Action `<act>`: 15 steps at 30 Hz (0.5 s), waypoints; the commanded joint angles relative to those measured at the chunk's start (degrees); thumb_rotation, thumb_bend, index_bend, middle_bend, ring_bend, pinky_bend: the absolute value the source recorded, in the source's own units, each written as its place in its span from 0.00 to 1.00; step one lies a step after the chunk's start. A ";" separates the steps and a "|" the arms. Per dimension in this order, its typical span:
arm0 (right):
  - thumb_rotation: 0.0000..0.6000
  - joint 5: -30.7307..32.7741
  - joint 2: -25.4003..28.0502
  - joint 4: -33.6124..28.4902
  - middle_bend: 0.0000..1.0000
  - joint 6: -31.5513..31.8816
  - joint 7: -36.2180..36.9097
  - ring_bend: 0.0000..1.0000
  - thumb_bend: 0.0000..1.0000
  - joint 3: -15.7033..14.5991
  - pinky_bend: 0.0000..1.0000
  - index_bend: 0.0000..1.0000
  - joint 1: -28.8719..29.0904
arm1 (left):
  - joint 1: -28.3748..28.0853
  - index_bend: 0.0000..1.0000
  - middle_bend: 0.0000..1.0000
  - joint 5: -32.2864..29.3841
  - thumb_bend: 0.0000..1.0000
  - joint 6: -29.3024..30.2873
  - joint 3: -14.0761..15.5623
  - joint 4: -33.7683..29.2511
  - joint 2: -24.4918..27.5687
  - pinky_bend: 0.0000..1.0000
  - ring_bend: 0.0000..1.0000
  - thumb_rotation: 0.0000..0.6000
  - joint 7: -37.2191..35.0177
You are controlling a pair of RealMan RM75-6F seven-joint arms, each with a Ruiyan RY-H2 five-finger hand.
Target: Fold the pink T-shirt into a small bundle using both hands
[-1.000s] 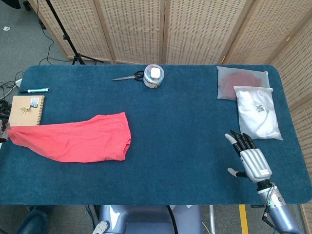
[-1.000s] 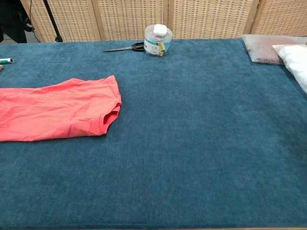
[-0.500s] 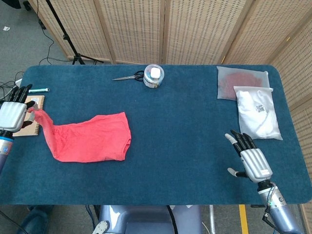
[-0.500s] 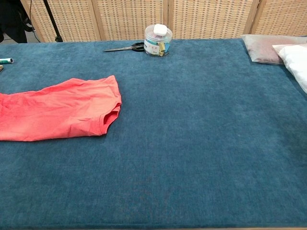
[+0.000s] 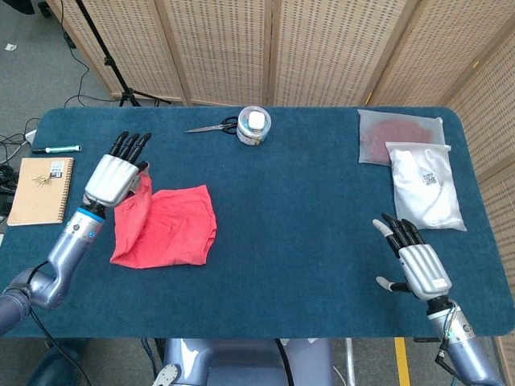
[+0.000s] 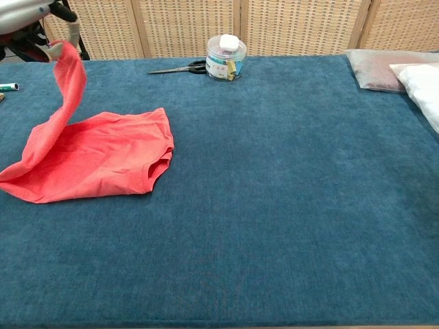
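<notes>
The pink T-shirt [image 5: 173,227] lies on the left half of the blue table [image 5: 306,209], partly folded. My left hand [image 5: 115,175] holds its left end lifted above the table, and the cloth [image 6: 65,96] curves up from the table to that hand [image 6: 27,17] at the top left of the chest view. My right hand [image 5: 414,261] hovers over the table's front right with fingers spread and nothing in it; the chest view does not show it.
A small round jar [image 5: 254,125] and scissors [image 5: 213,126] sit at the back centre. Two plastic bags [image 5: 422,181] lie at the back right. A notebook [image 5: 39,190] and a marker [image 5: 56,149] are at the far left.
My left hand has carried the shirt's left end up and to the right, over the rest of the shirt. The shirt now covers a shorter span. The right hand has stayed put.
</notes>
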 commanded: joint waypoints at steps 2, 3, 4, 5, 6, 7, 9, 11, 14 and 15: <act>1.00 -0.08 0.12 0.03 0.00 -0.11 0.40 0.00 0.00 -0.06 0.00 0.00 0.02 | -2.95 0.75 0.00 -1.18 0.57 -3.74 -0.60 -2.87 -2.61 0.00 0.00 1.00 5.91; 1.00 -0.12 0.15 0.03 0.00 -0.12 0.49 0.00 0.00 -0.09 0.00 0.00 0.02 | -3.27 0.75 0.00 -1.33 0.57 -4.30 -0.49 -3.02 -3.11 0.00 0.00 1.00 6.91; 1.00 -0.18 0.17 0.02 0.00 -0.13 0.54 0.00 0.00 -0.11 0.00 0.00 0.03 | -3.47 0.75 0.00 -1.42 0.57 -4.63 -0.43 -3.08 -3.44 0.00 0.00 1.00 7.59; 1.00 -0.27 0.19 0.02 0.00 -0.13 0.61 0.00 0.00 -0.15 0.00 0.00 0.03 | -3.75 0.75 0.00 -1.53 0.57 -4.99 -0.36 -3.13 -3.95 0.00 0.00 1.00 8.51; 1.00 -0.35 0.21 0.00 0.00 -0.13 0.68 0.00 0.00 -0.19 0.00 0.00 0.03 | -3.98 0.75 0.00 -1.69 0.57 -5.30 -0.34 -3.16 -4.47 0.00 0.00 1.00 9.22; 1.00 -0.46 0.26 -0.05 0.00 -0.16 0.80 0.00 0.00 -0.26 0.00 0.00 0.03 | -4.50 0.75 0.00 -1.88 0.57 -6.04 -0.26 -3.30 -5.44 0.00 0.00 1.00 10.18; 1.00 -0.52 0.30 -0.04 0.00 -0.19 0.87 0.00 0.00 -0.30 0.00 0.00 0.03 | -4.76 0.75 0.00 -2.40 0.57 -6.35 -0.42 -3.20 -6.27 0.00 0.00 1.00 11.31; 1.00 -0.56 0.34 -0.05 0.00 -0.23 0.98 0.00 0.00 -0.33 0.00 0.00 0.04 | -5.04 0.74 0.00 -3.05 0.56 -7.14 -0.30 -3.35 -7.31 0.00 0.00 1.00 12.73; 1.00 -0.65 0.38 -0.07 0.00 -0.19 1.06 0.00 0.00 -0.39 0.00 0.00 0.01 | -4.91 0.32 0.00 -4.51 0.43 -7.70 -0.54 -4.11 -8.11 0.00 0.00 1.00 13.75; 1.00 -0.66 0.38 -0.07 0.00 -0.19 1.11 0.00 0.00 -0.40 0.00 0.00 0.00 | -4.77 0.12 0.00 -5.08 0.33 -7.62 -0.82 -4.54 -8.31 0.00 0.00 1.00 13.66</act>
